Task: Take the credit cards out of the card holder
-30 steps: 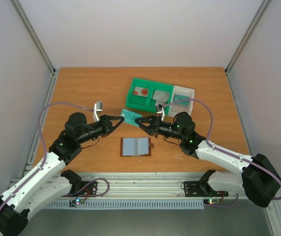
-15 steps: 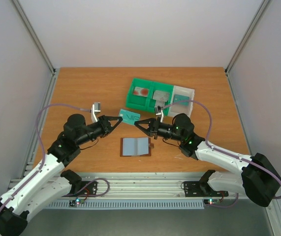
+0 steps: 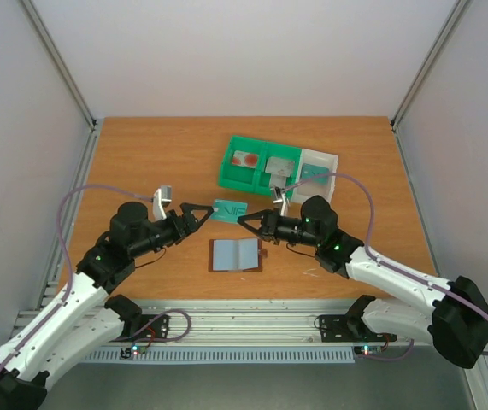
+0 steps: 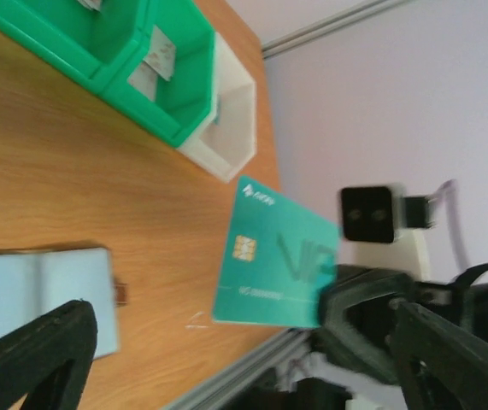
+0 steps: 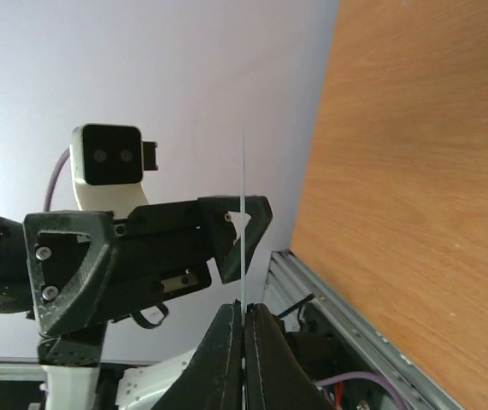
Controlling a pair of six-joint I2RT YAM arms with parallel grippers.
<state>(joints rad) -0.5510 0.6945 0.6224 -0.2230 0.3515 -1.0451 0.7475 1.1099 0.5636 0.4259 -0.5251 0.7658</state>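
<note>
The card holder (image 3: 236, 254) lies open on the table, pale blue inside, between the two arms; its edge shows in the left wrist view (image 4: 38, 286). A teal credit card (image 3: 229, 209) hangs in the air above and behind it. My right gripper (image 3: 244, 220) is shut on the card's right end; the card shows edge-on (image 5: 243, 213) above its pinched fingertips (image 5: 244, 312). My left gripper (image 3: 204, 213) stands open at the card's left end, its fingers (image 4: 47, 354) spread wide and apart from the card (image 4: 278, 256).
A green-and-white compartment tray (image 3: 259, 181) stands behind the grippers with cards in its bins; it also shows in the left wrist view (image 4: 184, 120). The table's front rail runs just behind the arm bases.
The left gripper has opened and let go of the teal card and drawn back a little. The right gripper has shut on the card and now holds it alone.
</note>
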